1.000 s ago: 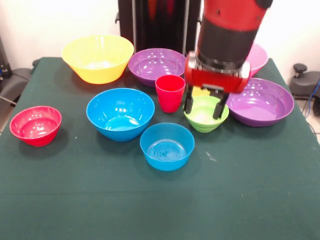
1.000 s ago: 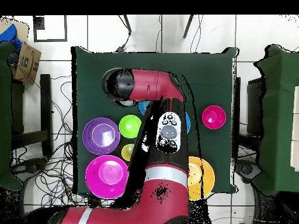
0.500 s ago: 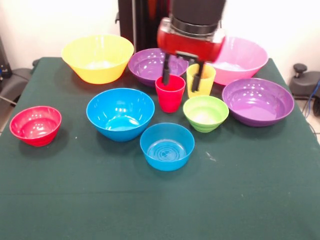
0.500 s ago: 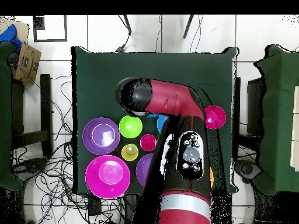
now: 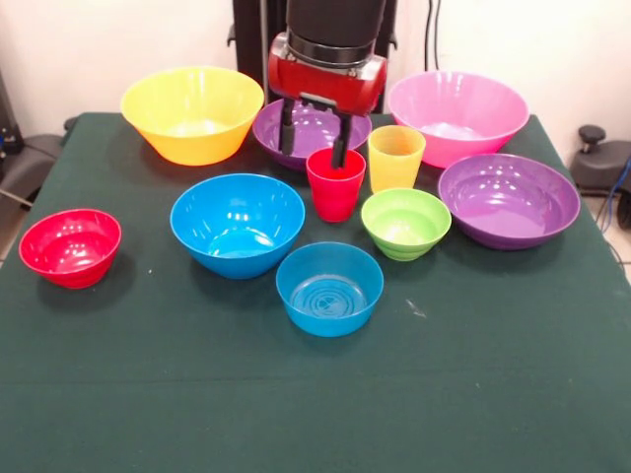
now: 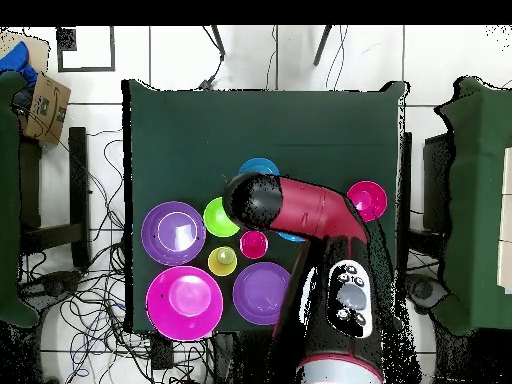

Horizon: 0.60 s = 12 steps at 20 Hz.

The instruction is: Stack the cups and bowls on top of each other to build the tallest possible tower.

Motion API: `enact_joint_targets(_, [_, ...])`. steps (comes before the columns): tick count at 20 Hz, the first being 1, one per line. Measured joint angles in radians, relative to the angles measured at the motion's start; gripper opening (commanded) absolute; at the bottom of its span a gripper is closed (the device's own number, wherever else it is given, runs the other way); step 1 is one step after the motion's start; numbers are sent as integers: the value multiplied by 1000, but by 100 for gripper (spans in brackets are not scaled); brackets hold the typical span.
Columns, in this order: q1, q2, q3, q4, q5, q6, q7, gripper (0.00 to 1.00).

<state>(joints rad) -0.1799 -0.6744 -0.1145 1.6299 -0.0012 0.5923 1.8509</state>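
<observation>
- The gripper (image 5: 314, 146) hung high over the middle of the cluster with its two black fingers (image 5: 287, 129) spread apart and nothing between them — one fingertip hung well above the height of the red cup (image 5: 335, 184), the other stood in front of the purple bowl (image 5: 306, 125), not over it.
- We judged the step in hand to be the first pick: nothing was stacked yet, and every piece sat on its own on the green table (image 5: 315, 394).
- The red cup stood upright in the middle, just beside the yellow cup (image 5: 395, 157), with the lime green bowl (image 5: 405, 223) in front of that one and the small blue bowl (image 5: 328, 288) nearest the camera.
- The medium blue bowl (image 5: 237, 223) lay beside the red cup, the small red bowl (image 5: 70, 246) well apart at the table's edge, the large yellow bowl (image 5: 192, 112) and the pink bowl (image 5: 456, 115) at the back, and a second purple bowl (image 5: 508, 199) at the side.
- From overhead, the arm (image 6: 300, 205) covered most of the medium blue bowl, while the red cup (image 6: 253, 243) stayed clear to see.
- For the next move we reckoned the fingers had to straddle the cup's wall — centred, then lowered — without knocking the yellow cup, which stood close.
</observation>
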Motion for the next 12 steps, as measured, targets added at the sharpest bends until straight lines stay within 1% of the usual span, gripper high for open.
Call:
enact_joint_targets(1, [0, -1, -7, 37, -1, -37, 0, 100])
enact_joint_targets(4, [4, 0, -15, 73, -1, -72, 0, 100])
enact_joint_targets(5, [7, 1, -19, 101, -1, -89, 0, 100])
enact_joint_targets(12, [10, 1, -25, 157, -1, -95, 0, 100])
